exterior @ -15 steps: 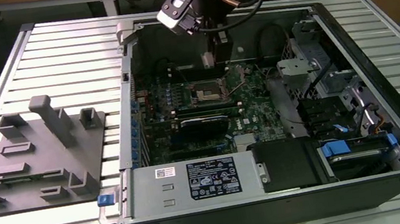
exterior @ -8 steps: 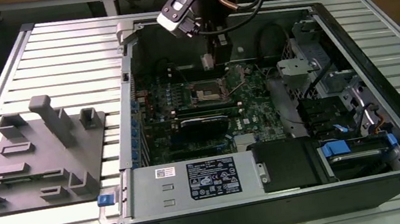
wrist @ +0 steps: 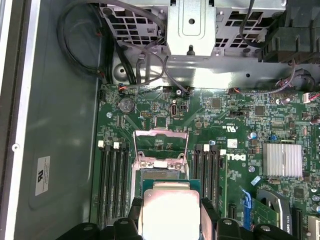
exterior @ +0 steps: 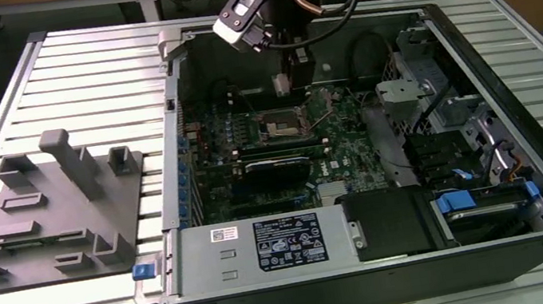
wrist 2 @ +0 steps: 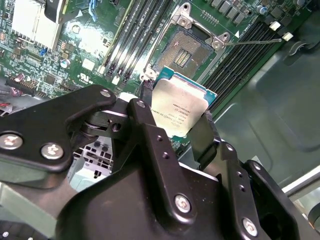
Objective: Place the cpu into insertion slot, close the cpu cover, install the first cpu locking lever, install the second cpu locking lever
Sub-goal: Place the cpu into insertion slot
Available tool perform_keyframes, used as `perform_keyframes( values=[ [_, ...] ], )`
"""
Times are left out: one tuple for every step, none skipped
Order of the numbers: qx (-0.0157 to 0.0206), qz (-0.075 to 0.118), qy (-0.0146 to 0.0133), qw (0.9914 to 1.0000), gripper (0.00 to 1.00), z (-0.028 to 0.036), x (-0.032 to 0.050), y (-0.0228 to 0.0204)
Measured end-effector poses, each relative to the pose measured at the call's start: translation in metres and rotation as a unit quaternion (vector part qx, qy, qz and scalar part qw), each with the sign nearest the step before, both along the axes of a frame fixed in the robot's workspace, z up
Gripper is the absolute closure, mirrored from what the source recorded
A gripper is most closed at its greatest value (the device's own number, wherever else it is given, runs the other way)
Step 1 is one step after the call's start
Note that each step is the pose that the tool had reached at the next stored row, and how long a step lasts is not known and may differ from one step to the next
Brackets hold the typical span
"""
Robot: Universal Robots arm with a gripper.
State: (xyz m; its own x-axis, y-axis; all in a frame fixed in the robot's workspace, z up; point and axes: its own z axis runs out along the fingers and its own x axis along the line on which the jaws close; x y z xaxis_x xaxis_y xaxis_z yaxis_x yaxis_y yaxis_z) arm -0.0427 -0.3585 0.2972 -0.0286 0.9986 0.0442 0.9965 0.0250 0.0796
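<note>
Jaws clamped on the cpu (wrist 2: 182,107)
It hangs just short of the bare insertion slot (wrist 2: 187,50), not touching; in the exterior view, at twelve o'clock from the slot. The cpu cover (wrist: 160,161) stands open.

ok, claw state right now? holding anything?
Claw: shut on the cpu, gripping it by two opposite edges, close to the uncovered, empty insertion slot.
</note>
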Motion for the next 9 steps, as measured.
perform_keyframes(
  values=[
    [0.0,0.0,0.0,1.0,0.46,-0.0002,0.0,0.0],
    [0.0,0.0,0.0,1.0,0.46,-0.0004,0.0,0.0],
    [0.0,0.0,0.0,1.0,0.46,-0.0006,0.0,0.0],
    [-0.0001,0.0,0.0,1.0,0.46,-0.0008,0.0,0.0],
    [0.0,0.0,0.0,1.0,0.46,-0.001,0.0,0.0],
    [0.0,0.0,0.0,1.0,0.46,-0.0012,0.0,0.0],
    [-0.0001,0.0,0.0,1.0,0.46,-0.0014,0.0,0.0],
    [-0.0001,0.0,0.0,1.0,0.46,-0.0016,0.0,0.0],
    [-0.0001,0.0,0.0,1.0,0.46,-0.0018,0.0,0.0]
  ],
)
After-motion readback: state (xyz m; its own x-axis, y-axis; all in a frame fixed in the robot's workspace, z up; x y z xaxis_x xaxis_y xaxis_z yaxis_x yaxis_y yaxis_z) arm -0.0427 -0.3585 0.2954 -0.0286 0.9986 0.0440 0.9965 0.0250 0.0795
